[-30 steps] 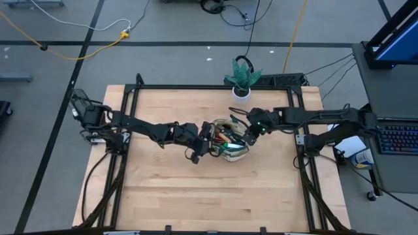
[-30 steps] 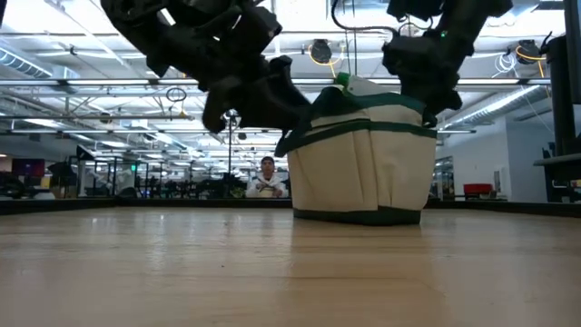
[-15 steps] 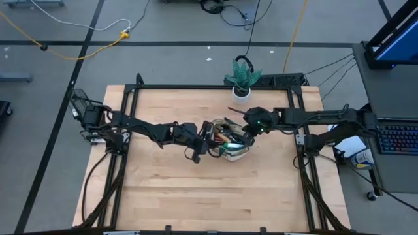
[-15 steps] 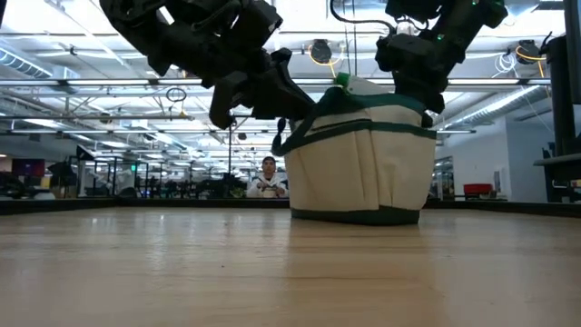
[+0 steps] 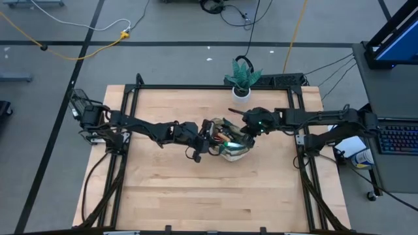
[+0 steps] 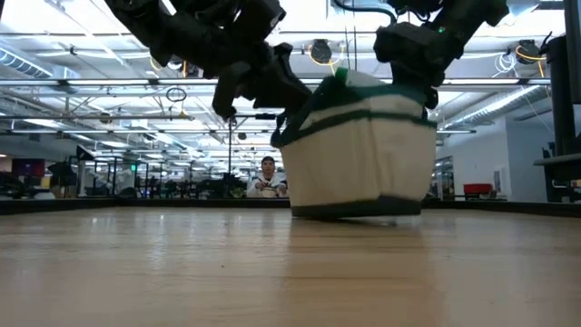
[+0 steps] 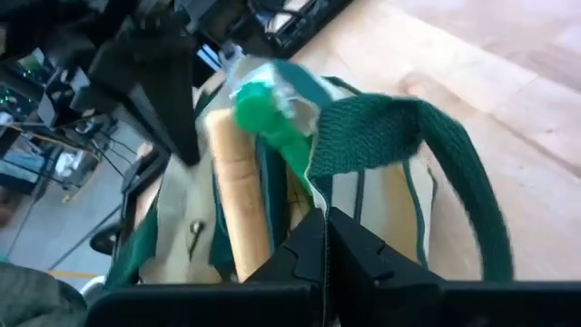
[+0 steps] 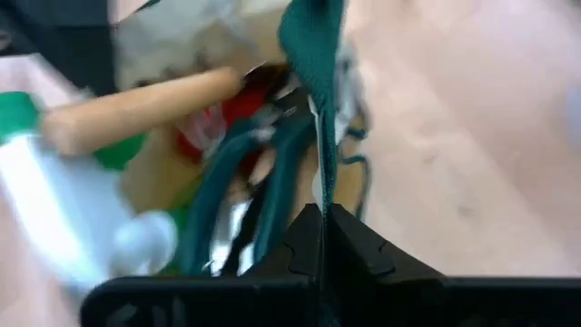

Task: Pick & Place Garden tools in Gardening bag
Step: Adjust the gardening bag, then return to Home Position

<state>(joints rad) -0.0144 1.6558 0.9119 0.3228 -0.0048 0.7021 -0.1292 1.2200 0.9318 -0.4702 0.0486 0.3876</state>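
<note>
Hands flank the bag from both sides, and that is what your next move turns on. From above, the tan canvas gardening bag with dark green trim (image 5: 230, 140) sits near the middle of the light wooden table (image 5: 163, 202), a little toward the far edge. Your left hand (image 5: 210, 138) reaches in at the bag's left side and your right hand (image 5: 245, 135) at its right side, so the bag lies directly between them, neither arm clearly nearer. A green plant in a white pot (image 5: 241, 81) stands well apart at the far edge.

At table height, the bag (image 6: 359, 154) is tilted, its base on the right raised off the table and its left edge still down or nearly so. The left hand (image 6: 289, 107) and right hand (image 6: 419, 73) both sit at rim height.

Your left wrist camera shows that hand (image 7: 325, 238) pressed together on the green webbing loop handle (image 7: 399, 136); a wooden tool handle (image 7: 238, 195) and a green round piece (image 7: 263, 116) stand inside the bag.

Your right wrist camera shows that hand (image 8: 321, 232) pinching the other green strap (image 8: 313, 54), with a wooden handle (image 8: 150, 104) and a red piece (image 8: 222, 123) inside. The tools I can make out look stowed, so judge any lift as straight up, both handles together.
</note>
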